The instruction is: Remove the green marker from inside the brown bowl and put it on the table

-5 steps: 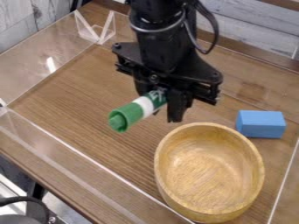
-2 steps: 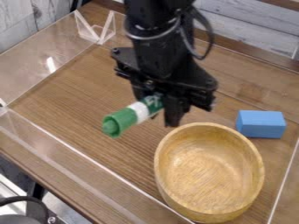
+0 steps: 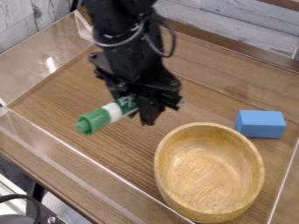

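My gripper (image 3: 135, 108) is shut on the green marker (image 3: 103, 116), which sticks out toward the lower left with its green cap leading. The marker hangs tilted just above the table (image 3: 70, 87), left of the brown bowl (image 3: 211, 169). The bowl sits at the lower right with nothing in it. My arm comes down from the top of the view and hides the marker's far end between the fingers.
A small blue block (image 3: 261, 123) lies to the right, beyond the bowl. Low clear plastic walls (image 3: 35, 144) run along the table's edges. A clear stand (image 3: 84, 19) is at the back left.
My gripper has carried the marker to the left and slightly lower, away from the bowl. Bowl and blue block have not moved.
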`<state>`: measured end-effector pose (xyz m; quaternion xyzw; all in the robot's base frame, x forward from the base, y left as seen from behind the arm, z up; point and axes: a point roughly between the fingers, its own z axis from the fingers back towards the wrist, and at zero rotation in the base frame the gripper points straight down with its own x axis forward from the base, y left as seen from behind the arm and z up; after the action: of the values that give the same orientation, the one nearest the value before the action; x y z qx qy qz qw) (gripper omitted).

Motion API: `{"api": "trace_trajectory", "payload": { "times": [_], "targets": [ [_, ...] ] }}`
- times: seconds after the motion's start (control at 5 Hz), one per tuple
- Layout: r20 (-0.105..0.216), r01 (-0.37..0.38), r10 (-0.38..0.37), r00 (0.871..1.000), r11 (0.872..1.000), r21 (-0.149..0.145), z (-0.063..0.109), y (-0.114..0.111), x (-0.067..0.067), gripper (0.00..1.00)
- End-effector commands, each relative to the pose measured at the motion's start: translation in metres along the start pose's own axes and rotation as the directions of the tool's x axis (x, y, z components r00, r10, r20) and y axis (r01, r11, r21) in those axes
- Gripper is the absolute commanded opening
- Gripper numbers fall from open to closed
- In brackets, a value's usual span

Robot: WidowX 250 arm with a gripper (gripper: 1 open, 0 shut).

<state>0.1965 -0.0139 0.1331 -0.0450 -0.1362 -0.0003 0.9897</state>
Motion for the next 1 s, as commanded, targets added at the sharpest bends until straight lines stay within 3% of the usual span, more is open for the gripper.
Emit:
{"api": "trace_trajectory", "payload": {
  "times": [0.0,0.8],
  "targets": [
    [0.041,0.009,-0.009,0.999,1.0,0.002,-0.003,0.009,0.003,0.0],
    [0.062,-0.011,0.009,0.998,1.0,0.025,-0.033,0.036,0.011,0.0]
  ]
}}
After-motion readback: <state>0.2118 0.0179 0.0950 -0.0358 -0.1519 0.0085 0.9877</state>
